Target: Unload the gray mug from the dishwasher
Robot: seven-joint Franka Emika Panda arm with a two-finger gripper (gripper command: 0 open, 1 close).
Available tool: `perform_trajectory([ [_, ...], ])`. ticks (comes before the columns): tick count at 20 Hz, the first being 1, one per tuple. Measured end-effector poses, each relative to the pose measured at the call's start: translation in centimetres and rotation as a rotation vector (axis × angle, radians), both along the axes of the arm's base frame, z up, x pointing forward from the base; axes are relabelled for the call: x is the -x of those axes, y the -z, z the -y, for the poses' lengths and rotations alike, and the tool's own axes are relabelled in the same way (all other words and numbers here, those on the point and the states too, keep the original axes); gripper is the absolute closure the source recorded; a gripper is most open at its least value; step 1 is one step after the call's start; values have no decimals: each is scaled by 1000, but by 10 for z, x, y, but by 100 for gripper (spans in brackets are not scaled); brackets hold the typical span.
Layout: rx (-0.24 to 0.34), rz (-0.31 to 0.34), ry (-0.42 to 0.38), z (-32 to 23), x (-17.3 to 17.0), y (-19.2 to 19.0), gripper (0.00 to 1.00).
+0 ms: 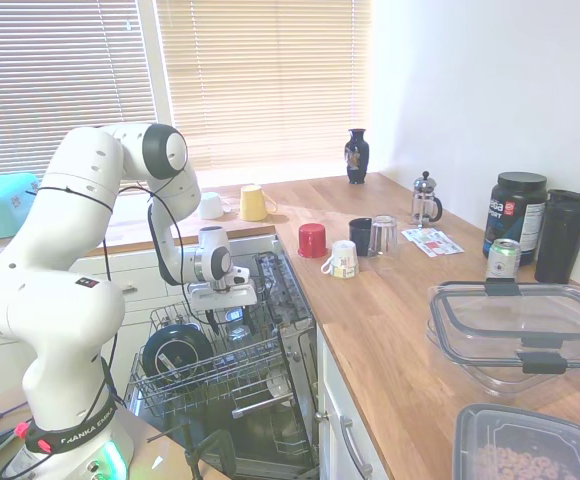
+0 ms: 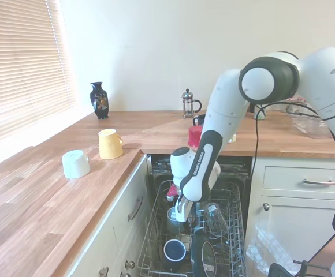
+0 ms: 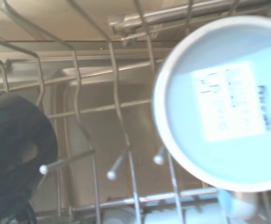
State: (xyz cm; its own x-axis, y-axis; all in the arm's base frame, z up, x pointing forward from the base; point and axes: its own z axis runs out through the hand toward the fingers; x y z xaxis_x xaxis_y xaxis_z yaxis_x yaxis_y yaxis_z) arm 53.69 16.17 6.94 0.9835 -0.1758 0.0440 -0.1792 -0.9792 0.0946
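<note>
Claw [image 2: 179, 218] hanging low over gray mug [image 2: 174, 220] in dishwasher [image 2: 195, 242] rack; mug sitting base-up for draining; finger gap can't tell.

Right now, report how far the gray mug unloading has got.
Done: the dishwasher stands open, its wire rack pulled out. In hand: the end effector is down over the gray mug, which sits upside down in the rack, base filling the right part of the wrist view; whether it is gripped is unclear. Left: lifting the mug out and setting it down outside.
</note>
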Motion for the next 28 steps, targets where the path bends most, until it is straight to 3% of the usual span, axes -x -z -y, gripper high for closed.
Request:
perform_trajectory([
  [13, 3, -2, -10, -6, -18, 32, 0],
  [14, 4, 2, -7, -7, -19, 32, 100],
  [28, 24, 13, -14, 0, -21, 35, 100],
])
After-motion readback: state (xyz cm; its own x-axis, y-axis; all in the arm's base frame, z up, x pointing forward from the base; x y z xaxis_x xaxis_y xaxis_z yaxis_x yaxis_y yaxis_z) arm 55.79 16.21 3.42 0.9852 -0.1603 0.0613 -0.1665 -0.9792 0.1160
